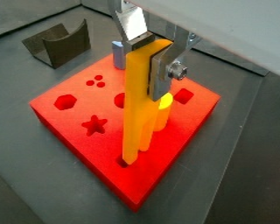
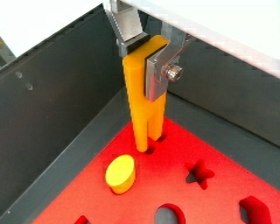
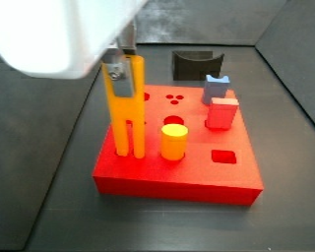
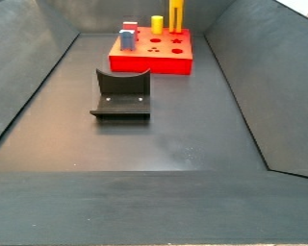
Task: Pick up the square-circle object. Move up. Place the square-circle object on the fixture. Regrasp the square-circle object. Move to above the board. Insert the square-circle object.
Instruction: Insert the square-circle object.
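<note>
My gripper (image 1: 149,54) is shut on the upper end of the square-circle object (image 1: 137,109), a long yellow-orange bar that hangs upright. Its lower end is just over the holes near a corner of the red board (image 1: 73,122). Both wrist views show the silver fingers (image 2: 161,63) clamping the square-circle object (image 2: 143,101) from two sides. In a side view the gripper (image 3: 119,71) holds the bar (image 3: 125,118) over the board (image 3: 187,172). The dark fixture (image 3: 195,65) stands behind the board, apart from the gripper. From the other side the fixture (image 4: 122,94) is nearer than the board (image 4: 151,58).
A short yellow cylinder (image 3: 173,140), a red block (image 3: 222,110) and a blue notched peg (image 3: 219,87) stand in the board. Open star, hexagon and square holes show on its top. Dark walls (image 4: 234,67) enclose the floor on all sides.
</note>
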